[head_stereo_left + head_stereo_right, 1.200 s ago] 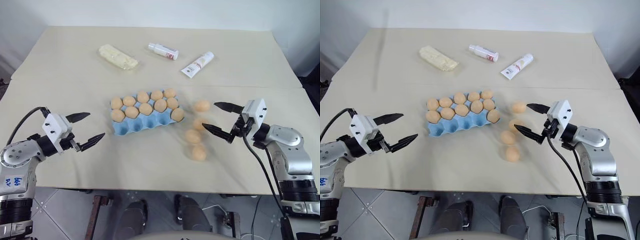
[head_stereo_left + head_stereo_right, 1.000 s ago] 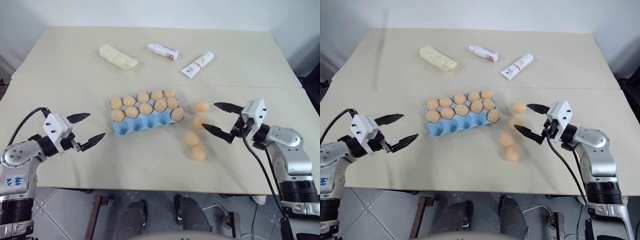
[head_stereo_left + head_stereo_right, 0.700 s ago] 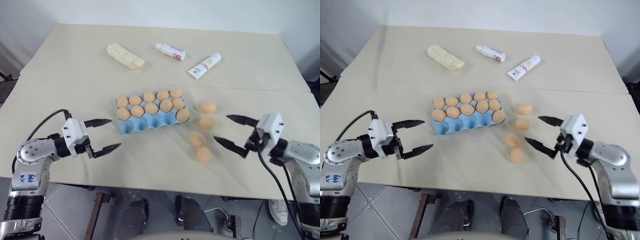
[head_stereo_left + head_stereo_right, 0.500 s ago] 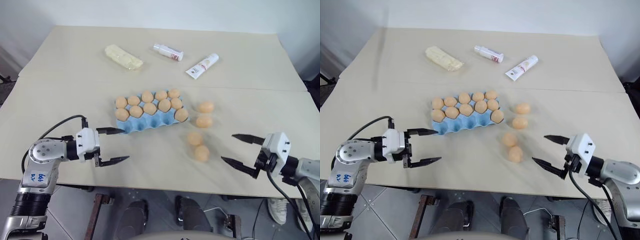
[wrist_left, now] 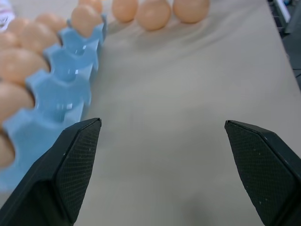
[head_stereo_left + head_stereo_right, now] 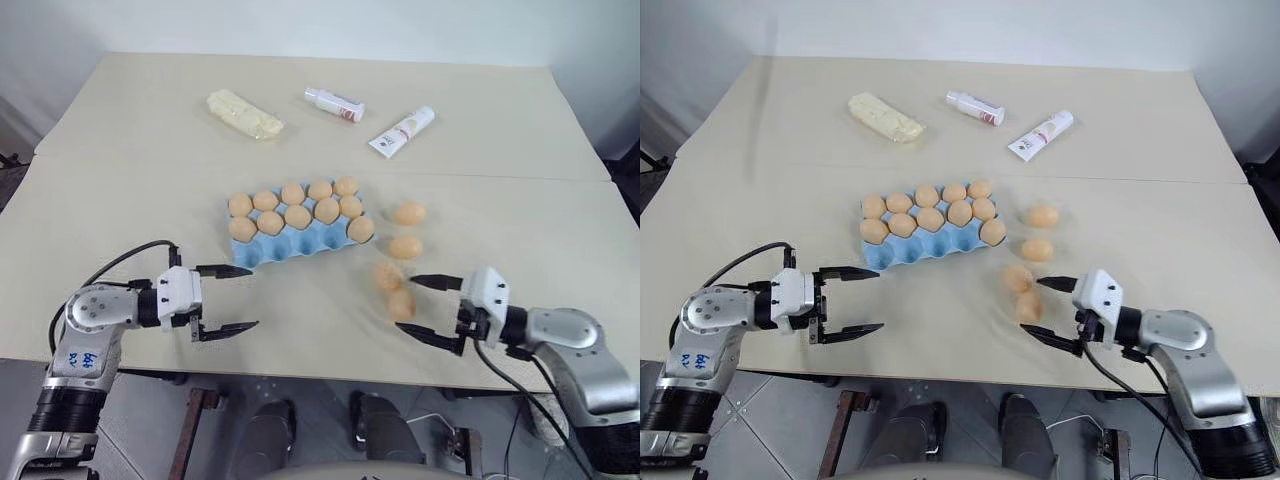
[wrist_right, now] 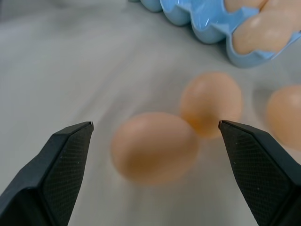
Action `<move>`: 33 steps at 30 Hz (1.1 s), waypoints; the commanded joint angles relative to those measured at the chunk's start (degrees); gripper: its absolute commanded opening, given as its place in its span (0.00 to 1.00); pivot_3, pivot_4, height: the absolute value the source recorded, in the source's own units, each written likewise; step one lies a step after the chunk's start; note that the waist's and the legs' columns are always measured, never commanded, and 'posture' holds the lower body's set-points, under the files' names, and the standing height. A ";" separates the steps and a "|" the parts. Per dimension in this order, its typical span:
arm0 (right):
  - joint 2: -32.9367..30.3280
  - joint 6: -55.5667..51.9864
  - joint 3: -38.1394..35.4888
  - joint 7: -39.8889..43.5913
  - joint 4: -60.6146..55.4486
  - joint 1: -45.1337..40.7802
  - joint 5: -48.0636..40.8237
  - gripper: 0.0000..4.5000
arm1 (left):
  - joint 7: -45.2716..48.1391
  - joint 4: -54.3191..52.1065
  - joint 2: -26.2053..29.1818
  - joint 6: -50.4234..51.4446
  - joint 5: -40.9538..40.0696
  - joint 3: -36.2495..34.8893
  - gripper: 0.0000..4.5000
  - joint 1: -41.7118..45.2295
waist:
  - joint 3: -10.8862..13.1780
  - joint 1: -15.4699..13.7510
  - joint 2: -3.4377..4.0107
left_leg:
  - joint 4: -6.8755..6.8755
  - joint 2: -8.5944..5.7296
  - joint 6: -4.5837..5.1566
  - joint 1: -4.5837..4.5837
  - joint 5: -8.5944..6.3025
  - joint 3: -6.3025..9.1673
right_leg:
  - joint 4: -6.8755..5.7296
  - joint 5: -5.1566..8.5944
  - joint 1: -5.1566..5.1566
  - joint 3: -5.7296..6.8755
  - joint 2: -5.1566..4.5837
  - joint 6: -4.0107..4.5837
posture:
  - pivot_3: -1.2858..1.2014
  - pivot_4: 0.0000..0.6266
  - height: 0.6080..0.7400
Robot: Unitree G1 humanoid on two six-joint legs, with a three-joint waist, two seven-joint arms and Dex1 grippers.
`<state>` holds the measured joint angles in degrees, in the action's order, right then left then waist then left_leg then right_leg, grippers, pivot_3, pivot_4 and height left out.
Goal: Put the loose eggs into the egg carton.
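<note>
The light-blue egg carton (image 6: 285, 249) lies mid-table, its two back rows and one front corner cup holding tan eggs, the other front cups bare. To its right lie several loose eggs, the farthest (image 6: 408, 213), then one (image 6: 405, 247), another (image 6: 388, 276) and the nearest (image 6: 401, 303). My right gripper (image 7: 155, 124) is open, low over the table, and the nearest egg (image 7: 154, 146) sits just ahead between its fingertips. My left gripper (image 6: 250, 297) is open and empty just in front of the carton's left end (image 5: 61, 89).
At the back of the table lie a pale yellow wrapped block (image 6: 244, 113), a small bottle (image 6: 333, 103) and a white tube (image 6: 401, 131). The table's front edge (image 6: 320, 365) runs just behind both grippers.
The right gripper has dropped from beside the far eggs and pulled back to the nearest egg. The left gripper has swung right and down to the carton's front. Both stayed open.
</note>
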<state>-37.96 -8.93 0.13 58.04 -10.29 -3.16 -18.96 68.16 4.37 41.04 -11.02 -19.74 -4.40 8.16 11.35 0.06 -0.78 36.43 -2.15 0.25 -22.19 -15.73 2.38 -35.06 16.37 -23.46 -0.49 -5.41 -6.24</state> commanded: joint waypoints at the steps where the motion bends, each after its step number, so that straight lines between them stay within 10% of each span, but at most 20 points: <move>1: 1.24 1.18 1.01 -1.31 2.07 -0.68 1.54 1.00 | -1.43 -3.04 1.13 0.05 -0.65 -2.50 1.00 -1.42 | 0.00 -0.03 0.00 | 0.00 0.00 0.00 0.00 0.00 0.00 | 0.00 0.00 0.00 0.00 0.00 0.00 | 0.52 0.24 1.00; 11: 2.33 2.51 0.23 -0.89 0.73 0.74 -0.06 0.53 | -4.05 -3.95 1.24 0.67 -0.45 -4.28 1.00 -2.96 | 0.00 -0.07 0.00 | -0.01 0.00 0.00 0.01 0.00 0.03 | -0.01 0.00 0.00 0.02 0.00 0.00 | 0.52 0.24 1.00; 20: 1.22 -9.14 0.15 -0.78 -9.78 -4.73 -9.42 0.53 | -7.50 -4.18 0.75 2.09 -1.35 -7.49 1.00 -5.53 | 0.00 0.12 0.00 | 0.02 0.02 0.00 0.03 0.01 0.00 | -0.10 0.00 0.00 -0.01 0.00 0.01 | 0.52 0.24 1.00; 33: 17.61 -0.34 12.91 -12.38 16.69 -31.59 9.20 0.53 | -16.16 -7.54 -1.88 4.95 -3.08 -14.53 1.00 -12.59 | -0.03 0.17 -0.05 | -0.04 -0.04 -0.04 -0.13 0.00 0.08 | -0.06 0.01 -0.20 0.13 -0.02 0.13 | 0.52 0.24 1.00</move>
<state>-20.91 -12.52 13.35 46.68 4.68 -33.44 -11.44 53.07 -0.67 39.19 -6.23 -21.19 -16.53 -3.64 11.31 0.23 -0.83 36.38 -2.18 0.21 -22.33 -15.73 2.45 -35.11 16.38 -23.67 -0.35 -5.43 -6.12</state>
